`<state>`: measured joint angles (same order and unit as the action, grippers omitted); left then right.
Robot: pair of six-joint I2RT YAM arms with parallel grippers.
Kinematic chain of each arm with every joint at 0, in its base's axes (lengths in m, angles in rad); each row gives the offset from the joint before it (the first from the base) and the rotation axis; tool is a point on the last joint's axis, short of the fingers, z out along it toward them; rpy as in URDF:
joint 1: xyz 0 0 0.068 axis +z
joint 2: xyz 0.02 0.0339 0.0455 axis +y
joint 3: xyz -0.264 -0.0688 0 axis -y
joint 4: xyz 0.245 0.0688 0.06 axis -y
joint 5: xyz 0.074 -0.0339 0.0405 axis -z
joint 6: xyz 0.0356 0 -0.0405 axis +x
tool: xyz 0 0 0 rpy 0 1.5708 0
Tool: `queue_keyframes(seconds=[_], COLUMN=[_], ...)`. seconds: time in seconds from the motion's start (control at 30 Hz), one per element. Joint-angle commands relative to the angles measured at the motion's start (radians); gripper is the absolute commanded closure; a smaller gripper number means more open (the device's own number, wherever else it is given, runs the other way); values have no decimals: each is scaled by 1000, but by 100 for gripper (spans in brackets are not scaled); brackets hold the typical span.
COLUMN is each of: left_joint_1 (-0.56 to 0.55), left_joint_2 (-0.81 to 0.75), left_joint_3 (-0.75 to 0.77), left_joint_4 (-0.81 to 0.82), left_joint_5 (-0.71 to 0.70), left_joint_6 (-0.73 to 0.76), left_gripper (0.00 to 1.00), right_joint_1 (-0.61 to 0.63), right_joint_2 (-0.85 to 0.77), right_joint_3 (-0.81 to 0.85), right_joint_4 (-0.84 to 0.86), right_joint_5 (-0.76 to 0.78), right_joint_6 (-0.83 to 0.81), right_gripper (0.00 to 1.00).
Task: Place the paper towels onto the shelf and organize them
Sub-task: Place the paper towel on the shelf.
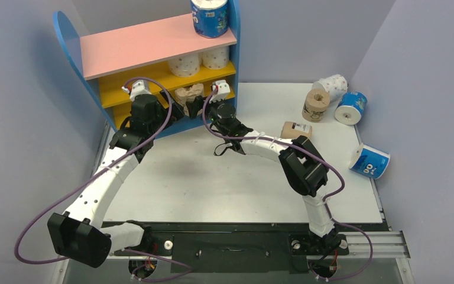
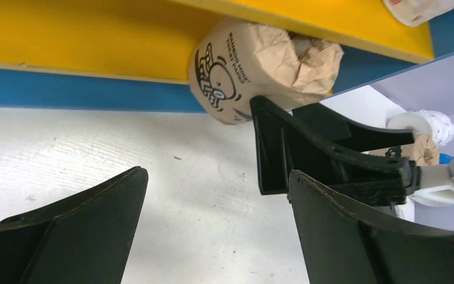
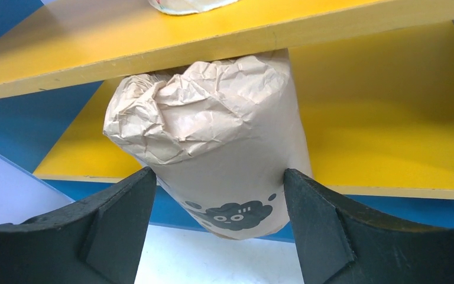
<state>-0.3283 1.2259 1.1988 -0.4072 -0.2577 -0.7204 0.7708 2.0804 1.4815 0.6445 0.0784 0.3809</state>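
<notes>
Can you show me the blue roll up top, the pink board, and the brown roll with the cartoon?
Blue roll (image 1: 210,22), top view, on its printed side.
Pink board (image 1: 136,47), top view, on its bare middle.
Brown roll (image 3: 224,154), right wrist view, on its paper side below the crumpled end.

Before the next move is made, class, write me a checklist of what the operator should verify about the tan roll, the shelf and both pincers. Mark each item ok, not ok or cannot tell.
1. Grip: ok, the right pincer presses both sides of the tan roll.
2. Roll seated on the lower yellow board: not ok, it is tilted and its bottom overhangs the front edge.
3. Headroom: not ok, its crumpled top reaches the upper yellow board.
4. Spare arm: ok, the left pincer is open and empty.
5. Pincers apart: cannot tell, they are very close.
6. Rolls off the table: not ok, five loose rolls lie there.
</notes>
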Motion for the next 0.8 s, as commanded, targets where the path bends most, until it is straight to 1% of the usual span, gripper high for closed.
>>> queue_keyframes(seconds=[0.0,0.23,0.77], left_joint_1=[1,15,31], left_joint_2=[-51,-41,-31], left_joint_3=[-48,-114,-142], left_joint_4=[81,109,117], left_joint_5=[-20,-32,-49], left_joint_6=[1,-16,-42], left_gripper=[12,12,12], right_joint_1=[-18,-23,-40], right_joint_2=[27,49,127], right_joint_3=[46,56,192], right_joint_4=[7,11,-45], right_joint_5=[11,8,35], right_joint_6=[1,-1,-7], right_gripper=[26,26,26])
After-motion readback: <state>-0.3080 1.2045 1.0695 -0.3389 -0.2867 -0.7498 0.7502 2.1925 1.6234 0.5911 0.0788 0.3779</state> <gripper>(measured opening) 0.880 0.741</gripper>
